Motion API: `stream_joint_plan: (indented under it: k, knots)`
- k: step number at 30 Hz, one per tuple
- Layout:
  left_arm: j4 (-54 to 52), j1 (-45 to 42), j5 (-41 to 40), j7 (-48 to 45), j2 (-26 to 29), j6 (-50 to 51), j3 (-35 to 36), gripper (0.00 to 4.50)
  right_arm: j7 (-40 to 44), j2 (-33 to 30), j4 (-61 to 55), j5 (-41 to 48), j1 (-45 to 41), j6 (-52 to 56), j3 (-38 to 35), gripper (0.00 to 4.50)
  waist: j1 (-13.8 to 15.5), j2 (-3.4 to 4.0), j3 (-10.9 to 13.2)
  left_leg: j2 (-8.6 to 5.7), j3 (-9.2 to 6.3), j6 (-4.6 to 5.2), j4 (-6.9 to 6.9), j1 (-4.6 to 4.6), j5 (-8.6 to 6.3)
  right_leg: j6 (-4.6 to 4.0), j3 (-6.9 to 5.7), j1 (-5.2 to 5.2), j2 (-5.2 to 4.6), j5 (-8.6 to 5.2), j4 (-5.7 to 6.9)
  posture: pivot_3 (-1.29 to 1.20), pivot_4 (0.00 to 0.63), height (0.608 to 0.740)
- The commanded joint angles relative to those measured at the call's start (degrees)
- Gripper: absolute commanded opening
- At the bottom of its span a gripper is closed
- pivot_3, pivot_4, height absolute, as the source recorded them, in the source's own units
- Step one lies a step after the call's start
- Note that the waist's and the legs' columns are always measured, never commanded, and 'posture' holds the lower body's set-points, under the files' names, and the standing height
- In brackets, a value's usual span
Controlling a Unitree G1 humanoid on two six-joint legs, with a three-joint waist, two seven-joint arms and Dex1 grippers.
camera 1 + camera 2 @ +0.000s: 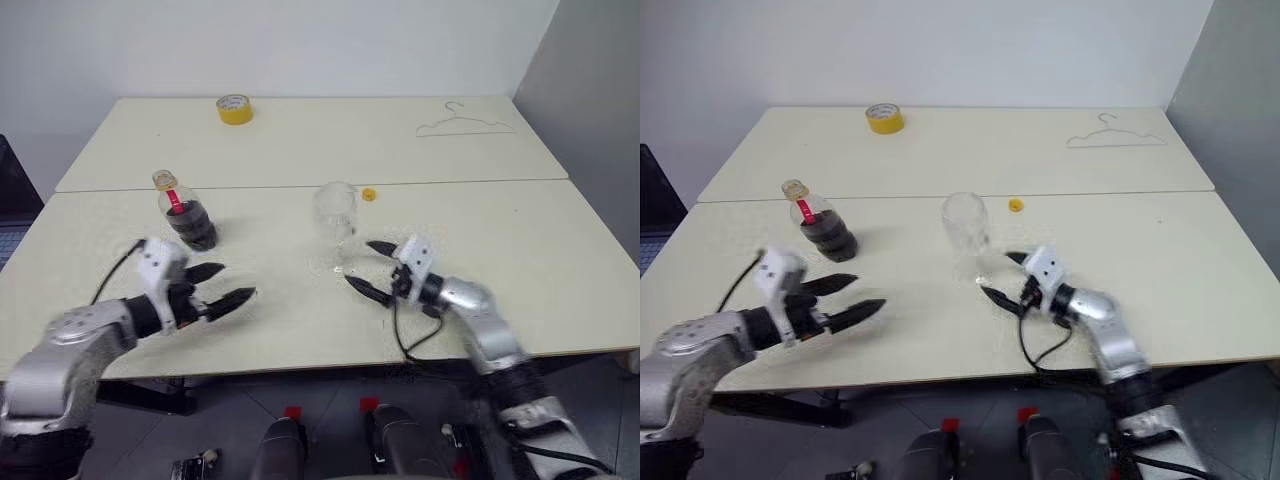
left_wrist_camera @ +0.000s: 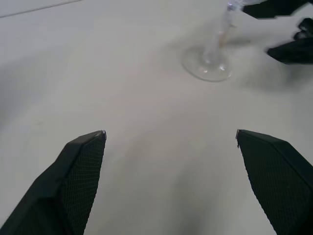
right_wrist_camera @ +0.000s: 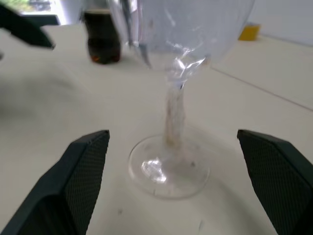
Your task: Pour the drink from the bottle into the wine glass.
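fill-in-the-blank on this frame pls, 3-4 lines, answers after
1. The bottle holds a dark drink and its neck is ____, with no cap on it.
2. The glass stands upright and is ____ of drink.
3. The right gripper has its fingers ____ just short of the glass's stem, not touching it.
4. The small yellow cap lies on the ____, behind the glass.

Missing words: open; empty; open; table

Bare table (image 1: 270, 320) between the left pincer's jaws
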Motion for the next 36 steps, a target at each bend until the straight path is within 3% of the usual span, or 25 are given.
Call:
stream_joint_plan:
  k: [1,4,8,12,18,23,26,36]
  knots:
    - [0.86,1.71,-2.58,2.15,-1.37,-3.13,10.67,4.50,9.00,-11.34,-9.89,7.02,-1.74,14.00,-4.26,4.46,0.16,0.00,0.00,-0.01,0.00,0.00,0.02,0.00,0.00,-0.07,-0.01,0.01,-0.01,-0.05,-0.01,0.00,0.150,0.740]
    - [4.30,1.52,-3.54,4.36,-3.11,-5.17,15.39,4.50,17.08,-23.82,-16.20,16.37,-3.71,25.94,-9.78,4.46,0.26,0.04,0.03,0.01,-0.02,0.01,0.07,0.06,0.00,-0.10,-0.02,0.07,0.03,-0.07,0.02,0.00,0.150,0.740]
    - [8.22,-2.24,-2.59,7.81,-3.88,-7.40,15.77,4.50,18.08,-27.09,-18.28,25.67,-14.48,33.50,-14.71,4.46,-0.12,-0.12,0.08,0.10,-0.05,0.01,0.07,0.49,-0.01,-0.14,-0.04,0.51,0.14,-0.09,-0.06,0.00,0.150,0.740]
    - [15.02,-7.38,4.81,13.13,-3.96,-13.66,11.29,4.50,16.46,-24.04,-18.60,28.50,-27.00,36.32,-12.79,4.46,-0.17,-0.15,0.06,0.14,-0.09,0.00,0.07,0.65,-0.01,-0.17,-0.04,0.65,0.17,-0.11,-0.18,0.00,0.150,0.740]
    - [22.83,-14.82,14.76,19.99,-6.45,-21.78,2.39,4.50,7.09,-14.21,-18.49,22.85,-39.01,38.79,-3.30,4.46,-0.01,-0.25,0.00,0.07,0.05,0.00,0.08,0.44,-0.01,-0.09,0.02,0.56,0.05,-0.05,-0.20,0.00,0.150,0.740]
    - [25.65,-19.99,16.15,24.42,-10.26,-23.48,0.00,4.50,1.61,-8.26,-17.92,17.64,-41.19,38.26,2.23,4.46,0.67,-0.33,-0.05,0.04,-0.06,-0.14,-0.04,0.18,-0.13,0.14,-0.09,0.33,0.00,0.10,-0.18,0.00,0.150,0.740]
    - [24.20,-20.22,15.90,23.73,-11.57,-22.83,-1.39,4.50,0.88,-6.75,-18.41,16.35,-41.46,38.22,3.57,4.46,1.14,-0.34,-0.06,0.03,-0.12,-0.14,0.14,-0.56,-0.13,-0.12,-0.12,-0.40,0.00,0.30,-0.03,0.00,0.150,0.740]
    - [22.77,-19.41,14.52,21.57,-12.26,-20.82,-3.02,4.50,0.59,-3.62,-17.17,13.81,-42.85,37.40,5.08,4.46,1.21,-0.34,-0.06,0.08,-0.20,-0.13,0.35,-0.50,-0.12,0.04,-0.23,-0.32,0.07,0.24,0.07,0.00,0.150,0.740]
